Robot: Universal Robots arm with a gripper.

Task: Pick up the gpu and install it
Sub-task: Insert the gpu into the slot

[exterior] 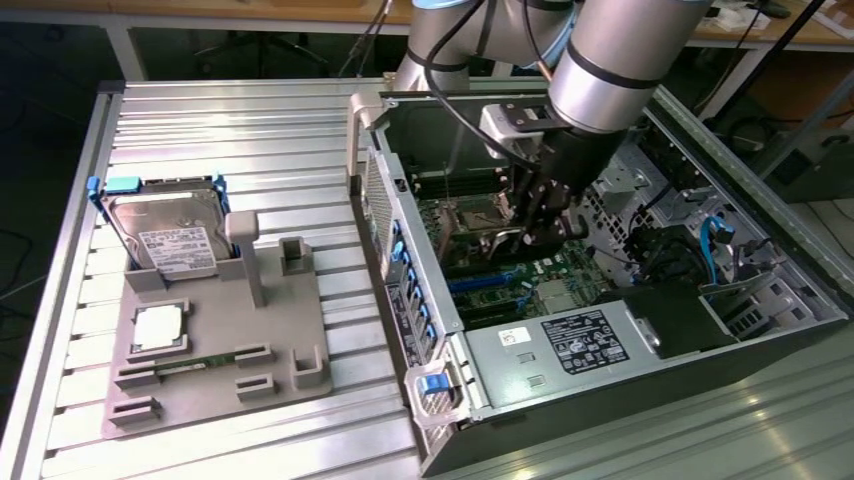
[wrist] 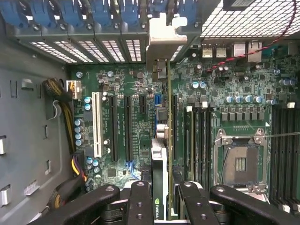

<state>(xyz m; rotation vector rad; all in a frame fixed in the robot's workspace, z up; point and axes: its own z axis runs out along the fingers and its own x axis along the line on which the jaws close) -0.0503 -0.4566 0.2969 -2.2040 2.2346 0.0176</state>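
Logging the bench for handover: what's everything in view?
gpu: one, green, edge-on at the motherboard slots.
motherboard: one, green, inside case.
case: one, dark grey, exterior view's right.
hard drive: one, silver with blue rails, on tray.
chip: one, silver, on tray.
RAM stick: one, green, on tray.
tray: one, grey, exterior view's left.
table: one, silver, underneath.
arm: one, silver, reaching into case.
hand: one, black, gripping gpu.

The gpu (wrist: 160,159) has a green board edge and a pale silver bracket (wrist: 161,40). The motherboard (wrist: 126,89) is green, with black slots and 1 white slot (wrist: 97,124). The clips (wrist: 70,14) are blue. The hard drive (exterior: 163,240) is silver with blue rails.
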